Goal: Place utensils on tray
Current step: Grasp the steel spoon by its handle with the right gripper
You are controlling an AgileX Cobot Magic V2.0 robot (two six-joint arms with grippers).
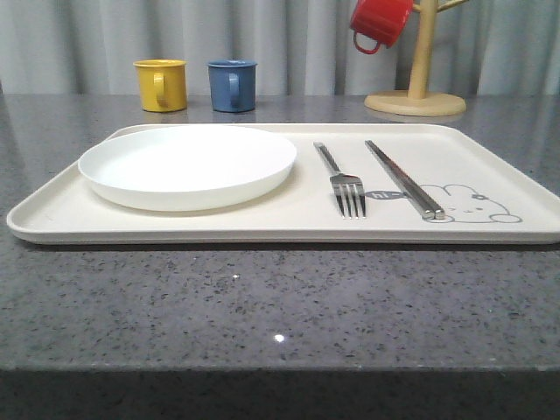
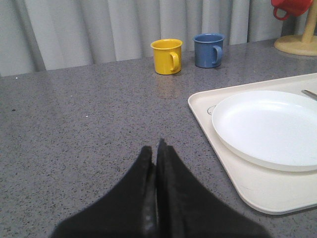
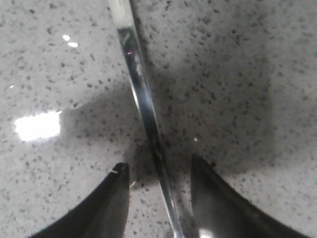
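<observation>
On the speckled grey stone surface (image 1: 262,297) sits the large cream rectangular tray with rounded corners (image 1: 175,223), its low rim running all the way round. A round shallow white plate (image 1: 188,164) rests on the tray's left part. To the right of it, well clear of the plate, a shiny silver metal fork (image 1: 341,181) lies with its tines toward me, and just beside that a pair of flat metal chopsticks (image 1: 404,179) runs across the grey rabbit drawing (image 1: 472,206).

Behind the tray stand a yellow mug (image 1: 161,84) and a blue mug (image 1: 232,85) side by side, and a red mug (image 1: 378,21) hangs on a wooden mug stand (image 1: 416,87).

The left end effector (image 2: 156,163) hovers over bare surface beside the tray, its black fingers pressed together on nothing. The right end effector (image 3: 157,171) has its fingers apart, straddling a slim shiny metal handle (image 3: 141,104) lying on the surface; the fingers do not touch it.
</observation>
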